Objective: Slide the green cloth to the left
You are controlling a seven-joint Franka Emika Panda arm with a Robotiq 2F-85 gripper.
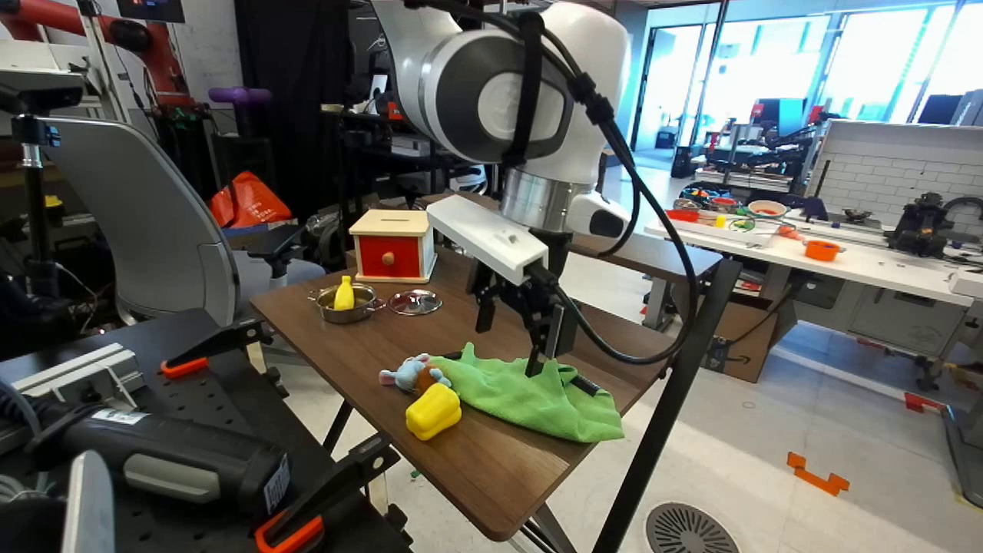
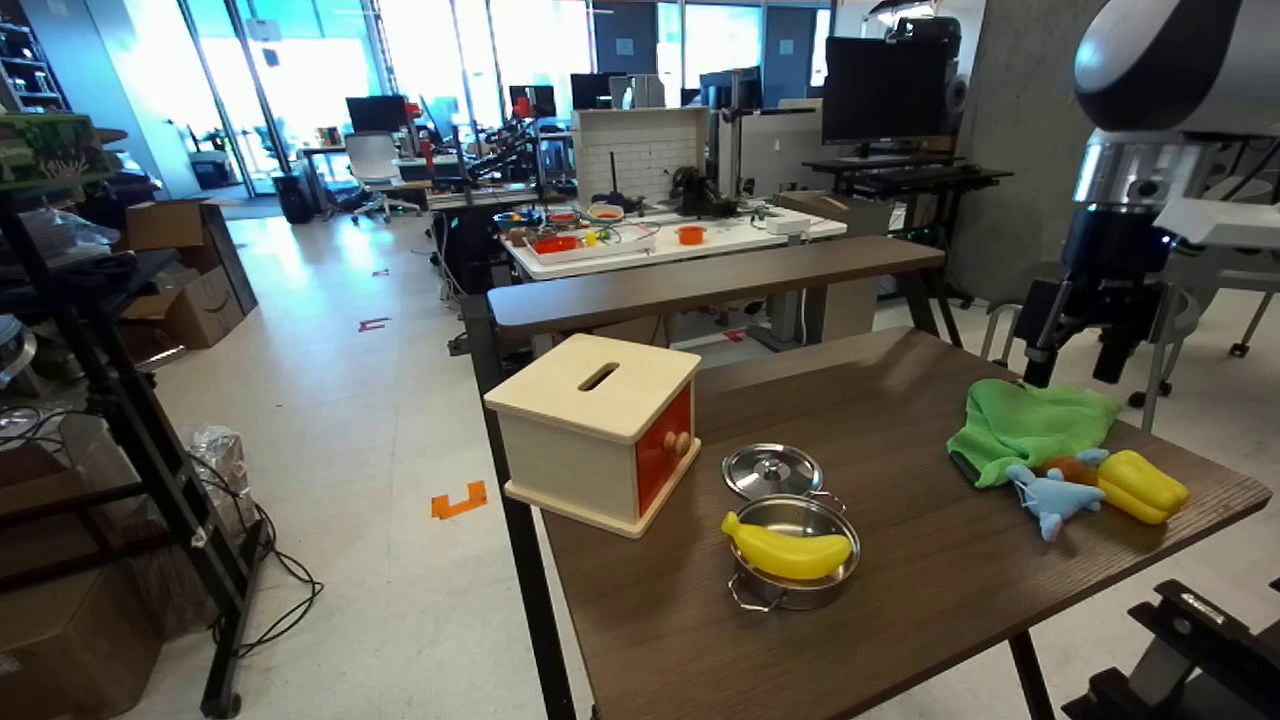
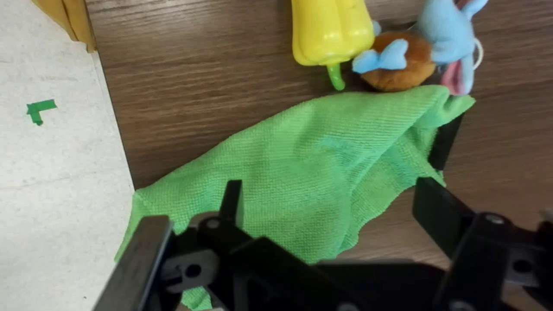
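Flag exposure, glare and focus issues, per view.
Both exterior views: background windows blown out to near white; in an exterior view, bright reflections on the metal lid; wrist view: small glare spots on the yellow pepper, gripper looks slightly soft toward the bottom edge, while the green cloth shows readable weave.

Below my end effector (image 3: 332,204) the brown wood-grain desk (image 2: 960,590) carries a rumpled green cloth (image 3: 293,172), a dark object (image 3: 444,144) showing from under it. Near my end effector too, just beside the cloth, lie a yellow pepper (image 3: 332,30) and a plush toy (image 3: 447,32); well apart from it rest a metal pot (image 2: 805,594), a lid (image 2: 772,470) and a red-fronted wooden box (image 2: 590,460).
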